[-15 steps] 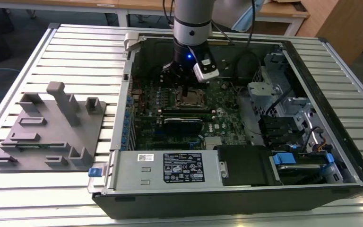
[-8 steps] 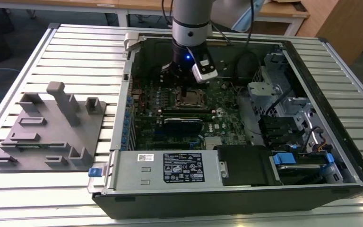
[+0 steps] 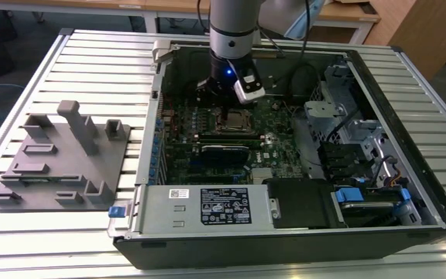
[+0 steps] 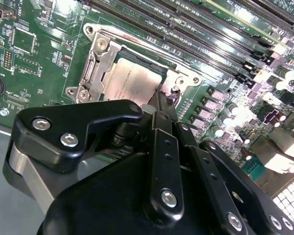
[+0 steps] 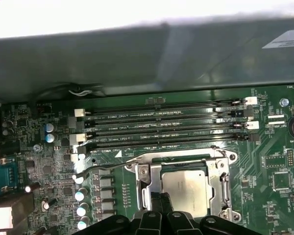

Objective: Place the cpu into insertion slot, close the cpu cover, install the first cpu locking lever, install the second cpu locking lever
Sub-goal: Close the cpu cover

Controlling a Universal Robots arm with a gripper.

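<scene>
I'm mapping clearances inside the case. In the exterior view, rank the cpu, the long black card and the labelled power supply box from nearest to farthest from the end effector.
1. The cpu, right beside the end effector.
2. The long black card, a step farther toward the camera.
3. The power supply box, closest to the camera of the three.

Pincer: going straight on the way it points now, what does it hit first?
Probably the cpu, near its edge, inside the cpu cover window; the pincer hangs just over it. Depth is unclear, so the cover's frame may come first.
</scene>
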